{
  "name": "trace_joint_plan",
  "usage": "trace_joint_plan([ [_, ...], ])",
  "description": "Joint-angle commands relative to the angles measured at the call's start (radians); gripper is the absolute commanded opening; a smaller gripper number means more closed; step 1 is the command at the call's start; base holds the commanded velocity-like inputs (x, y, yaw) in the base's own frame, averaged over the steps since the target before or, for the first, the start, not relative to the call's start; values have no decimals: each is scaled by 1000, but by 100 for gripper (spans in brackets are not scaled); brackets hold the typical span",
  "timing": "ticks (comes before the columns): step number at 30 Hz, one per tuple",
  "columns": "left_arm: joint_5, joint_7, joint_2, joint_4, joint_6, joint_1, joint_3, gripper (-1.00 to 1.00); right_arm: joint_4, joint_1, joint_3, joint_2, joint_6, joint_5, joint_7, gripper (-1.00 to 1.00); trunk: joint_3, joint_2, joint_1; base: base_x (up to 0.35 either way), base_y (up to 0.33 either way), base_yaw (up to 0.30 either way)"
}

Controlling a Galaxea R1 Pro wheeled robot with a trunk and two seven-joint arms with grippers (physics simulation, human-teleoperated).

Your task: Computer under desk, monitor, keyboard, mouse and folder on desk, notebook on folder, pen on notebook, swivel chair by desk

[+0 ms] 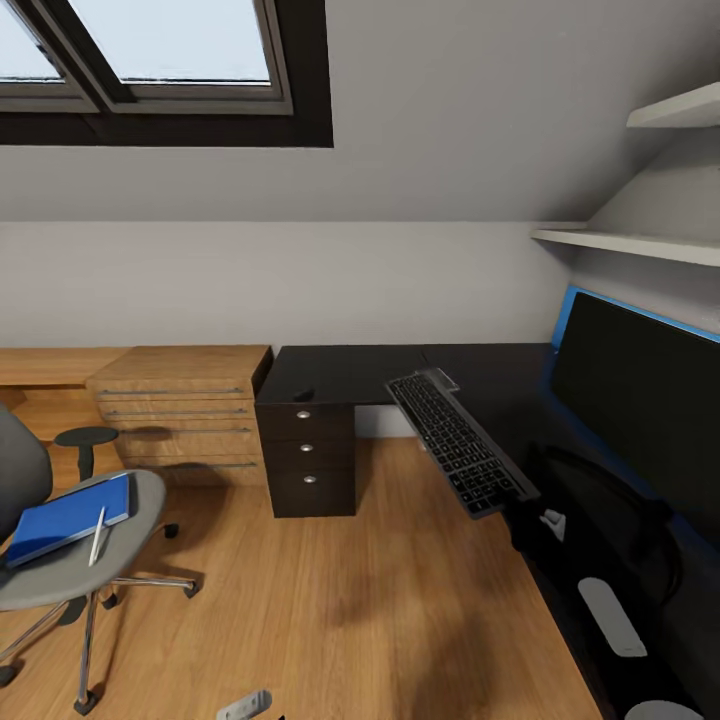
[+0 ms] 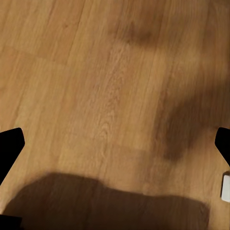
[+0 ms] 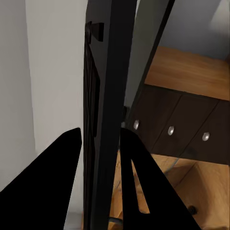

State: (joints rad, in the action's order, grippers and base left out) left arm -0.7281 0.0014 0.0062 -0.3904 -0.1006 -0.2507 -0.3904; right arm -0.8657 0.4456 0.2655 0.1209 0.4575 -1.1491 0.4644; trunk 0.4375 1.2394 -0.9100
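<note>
At the far left you have the chair (image 1: 60, 540), its grey seat carrying the blue folder (image 1: 70, 517). The pen (image 1: 98, 537) lies on the folder's right edge, partly on the seat. Behind it stands a wooden dresser (image 1: 185, 410), and touching that, the black drawer unit (image 1: 307, 455) at the end of the surface (image 1: 340, 372).

Your left claw (image 2: 115, 143) hangs over bare plank floor (image 2: 96, 86) with its dark fingers (image 2: 9, 148) spread wide apart, nothing between them.

Further right, your right claw (image 3: 100, 143) is clamped on the keyboard (image 1: 458, 442) (seen edge-on from the wrist, one finger on each face). The keyboard is lifted and tilted, its far end over the surface, its near end over the floor. At the far right the monitor (image 1: 640, 390) stands on the surface, black screen facing you.
</note>
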Motion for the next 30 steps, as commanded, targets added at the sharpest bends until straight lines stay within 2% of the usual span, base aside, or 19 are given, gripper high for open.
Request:
trace_joint_plan([
  [1,-10,0,1,1,-5,-1,-7,100,-4,1,3,-1,22,-10,-6,-100,1,1,0,-3,0,0],
  [10,-10,0,0,1,-5,-1,-7,100,-12,1,20,4,46,-18,2,-100,1,1,0,-1,0,0],
  [12,-10,0,0,1,-5,-1,-7,100,-8,-3,23,27,56,-19,56,-100,1,1,0,0,0,0],
  [13,-10,0,1,1,-5,-1,-7,100,-4,-8,24,41,64,-19,117,-100,1,1,0,0,0,0],
  [14,-10,0,1,1,-5,-1,-7,100,-2,-10,25,47,67,-18,152,-100,1,1,0,0,0,0],
  [15,-10,0,0,1,-5,-1,-7,100,2,-13,25,55,72,-15,222,-100,1,1,0,0,0,0],
  [19,-10,0,0,1,-5,-1,-7,100,14,-18,26,69,77,-6,352,-100,1,1,0,0,0,0],
  [23,-10,0,-2,1,-5,-1,-7,100,26,-19,25,72,88,6,386,-100,1,1,0,0,0,0],
  [30,-10,0,-3,1,-5,-1,-7,100,31,-19,25,69,106,15,393,-100,1,1,0,0,0,0],
])
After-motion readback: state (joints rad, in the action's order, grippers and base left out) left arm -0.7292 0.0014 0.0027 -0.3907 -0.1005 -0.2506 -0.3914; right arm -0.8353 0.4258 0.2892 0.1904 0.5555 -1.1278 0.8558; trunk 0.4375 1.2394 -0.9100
